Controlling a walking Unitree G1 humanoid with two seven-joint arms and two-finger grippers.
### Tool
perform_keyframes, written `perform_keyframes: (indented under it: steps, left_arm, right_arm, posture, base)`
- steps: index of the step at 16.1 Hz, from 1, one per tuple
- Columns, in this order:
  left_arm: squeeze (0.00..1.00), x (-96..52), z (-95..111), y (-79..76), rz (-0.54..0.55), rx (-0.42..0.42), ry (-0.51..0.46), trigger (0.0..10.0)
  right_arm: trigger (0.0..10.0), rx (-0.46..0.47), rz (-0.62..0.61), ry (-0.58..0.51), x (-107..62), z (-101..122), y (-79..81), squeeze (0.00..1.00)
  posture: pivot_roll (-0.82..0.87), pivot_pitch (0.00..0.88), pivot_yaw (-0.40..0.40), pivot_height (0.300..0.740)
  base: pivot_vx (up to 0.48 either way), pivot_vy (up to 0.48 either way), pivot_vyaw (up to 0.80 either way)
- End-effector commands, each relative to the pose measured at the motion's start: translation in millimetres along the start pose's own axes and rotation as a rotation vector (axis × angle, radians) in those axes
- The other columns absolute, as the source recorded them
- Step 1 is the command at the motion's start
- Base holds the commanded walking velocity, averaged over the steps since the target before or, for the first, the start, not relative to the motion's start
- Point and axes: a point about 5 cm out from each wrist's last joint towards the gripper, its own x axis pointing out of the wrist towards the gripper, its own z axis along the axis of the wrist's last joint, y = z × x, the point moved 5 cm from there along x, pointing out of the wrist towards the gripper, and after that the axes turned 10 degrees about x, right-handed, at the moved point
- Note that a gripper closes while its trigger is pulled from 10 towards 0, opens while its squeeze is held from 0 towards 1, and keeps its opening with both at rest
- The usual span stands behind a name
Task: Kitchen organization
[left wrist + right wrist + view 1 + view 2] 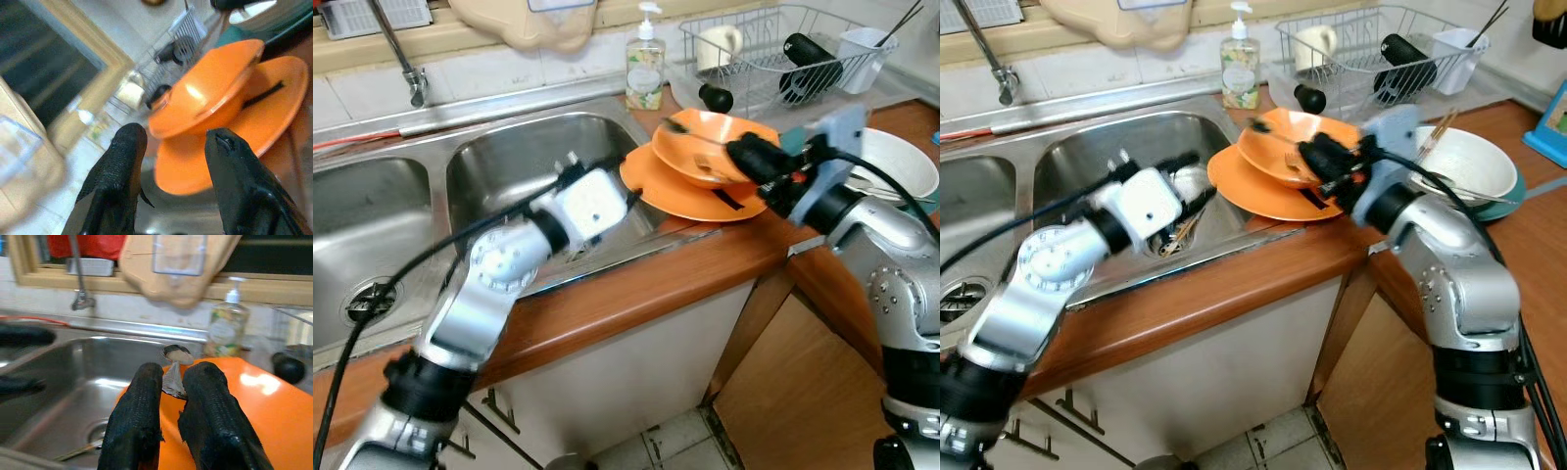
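An orange bowl (710, 147) sits on an orange plate (680, 191) on the wooden counter, just right of the right sink basin (509, 162). My right gripper (172, 377) reaches over the bowl from the right and is shut on a metal spoon (177, 354), whose end sticks out past the bowl's far rim (1258, 125). My left gripper (171, 139) hovers open over the right basin, fingers pointing at the plate and bowl, a short way from them. A few utensils (1175, 235) lie at the basin's bottom.
A dish rack (783, 49) with a mug, a black bottle and a white caddy stands behind the plate. A soap bottle (645, 64) is beside it. A white bowl (1464, 162) with chopsticks sits to the right. The faucet (406, 69) stands at the back left.
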Motion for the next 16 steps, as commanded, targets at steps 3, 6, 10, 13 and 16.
perform_keyframes:
  steps: [3, 6, 10, 13, 16]
  left_arm:
    - [0.0, 9.6, -2, 0.8, -0.032, 0.114, -0.009, 10.0]
    - [0.0, 19.9, 0, -5.3, -0.078, 0.165, -0.034, 3.4]
    - [0.0, 28.7, -8, -7.5, -0.088, 0.225, -0.012, 2.6]
    - [0.0, 32.2, -15, -6.8, -0.099, 0.245, 0.0, 0.0]
    - [0.0, 32.7, -20, -9.6, -0.12, 0.252, 0.012, 0.0]
  right_arm:
    - [0.0, 0.002, 0.097, 0.034, 4.5, -5, 26.4, 0.0]
    - [0.0, 0.011, 0.161, 0.052, 7.8, -9, 44.8, 0.0]
    - [0.0, 0.013, 0.218, 0.071, 9.3, -13, 60.1, 0.0]
    - [0.0, 0.015, 0.227, 0.077, 9.7, -15, 64.3, 0.0]
    - [0.0, 0.017, 0.226, 0.079, 9.5, -16, 65.0, 0.0]
  posture:
    - [-0.02, 0.0, 0.075, 0.74]
    - [-0.02, 0.0, 0.076, 0.74]
    - [-0.02, 0.0, 0.08, 0.74]
    - [-0.02, 0.0, 0.08, 0.74]
    - [-0.02, 0.0, 0.082, 0.74]
  base:
    - [0.0, 0.0, 0.0]
    - [0.0, 0.0, 0.0]
    - [0.0, 0.0, 0.0]
    - [0.0, 0.0, 0.0]
    - [0.0, 0.0, 0.0]
